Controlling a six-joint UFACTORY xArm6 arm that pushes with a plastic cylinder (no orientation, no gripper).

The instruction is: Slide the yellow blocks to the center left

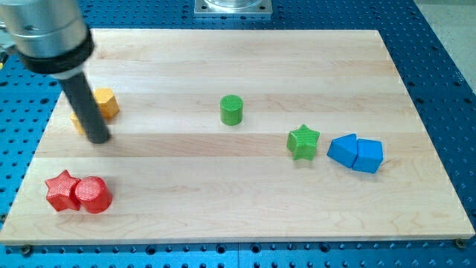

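Note:
A yellow hexagonal block (107,102) lies at the view's left, middle height, on the wooden board (223,67). A second yellow block (77,121) sits just to its lower left, mostly hidden behind my rod; its shape cannot be made out. My tip (98,138) rests on the board just below and between the two yellow blocks, close to or touching the hidden one.
A red star (62,190) and a red cylinder (94,195) touch each other at the lower left. A green cylinder (232,109) stands near the middle. A green star (303,141) and two touching blue blocks (356,153) lie at the right.

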